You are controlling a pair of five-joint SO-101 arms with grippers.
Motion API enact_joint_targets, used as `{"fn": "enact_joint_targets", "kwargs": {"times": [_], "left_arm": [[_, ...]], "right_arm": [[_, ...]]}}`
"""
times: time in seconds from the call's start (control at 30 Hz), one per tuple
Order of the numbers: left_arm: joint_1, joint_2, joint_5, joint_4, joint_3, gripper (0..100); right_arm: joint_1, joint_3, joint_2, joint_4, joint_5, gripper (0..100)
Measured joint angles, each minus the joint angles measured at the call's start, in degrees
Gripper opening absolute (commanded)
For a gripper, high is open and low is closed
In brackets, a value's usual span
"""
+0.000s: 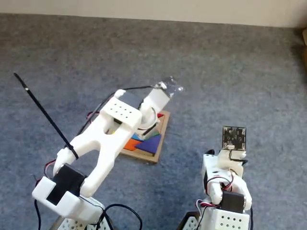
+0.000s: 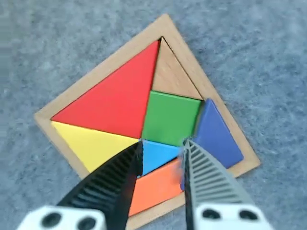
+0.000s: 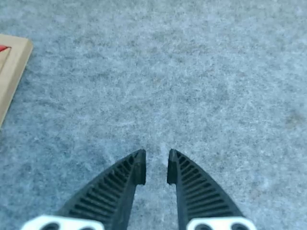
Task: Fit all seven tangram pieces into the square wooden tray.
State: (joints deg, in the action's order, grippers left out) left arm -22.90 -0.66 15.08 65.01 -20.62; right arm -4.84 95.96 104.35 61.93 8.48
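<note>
The left gripper [image 2: 162, 147] is held over the wooden tray [image 2: 100, 72] with its jaws partly open, and nothing is gripped; the light blue triangle [image 2: 158, 154] is seen in the gap between its tips. The tray lies on the grey carpet [image 3: 216, 72]. In it are set a red triangle [image 2: 112, 96], a yellow triangle [image 2: 93, 143], a green square [image 2: 170, 117] and an orange piece [image 2: 156, 187]. A dark blue piece [image 2: 216, 134] lies along one rim, just beside one finger; whether it is touched cannot be told. A triangular patch of bare wood is seen at one corner. The right gripper [image 3: 156, 167] is held well apart from the tray, over carpet, its jaws parted by a narrow gap and empty
</note>
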Motion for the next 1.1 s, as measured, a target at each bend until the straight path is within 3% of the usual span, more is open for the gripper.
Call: {"fn": "enact_joint_targets", "kwargs": {"times": [0.8, 1.1], "left_arm": [[-2.9, 0.0, 0.09, -0.7, -6.95, 15], [-2.81, 6.51, 0.09, -0.7, -6.95, 15]], "right_arm": [[0.0, 0.0, 0.0, 0.0, 0.0, 9.1], [0.0, 0.0, 0.0, 0.0, 0.0, 9.1]]}}
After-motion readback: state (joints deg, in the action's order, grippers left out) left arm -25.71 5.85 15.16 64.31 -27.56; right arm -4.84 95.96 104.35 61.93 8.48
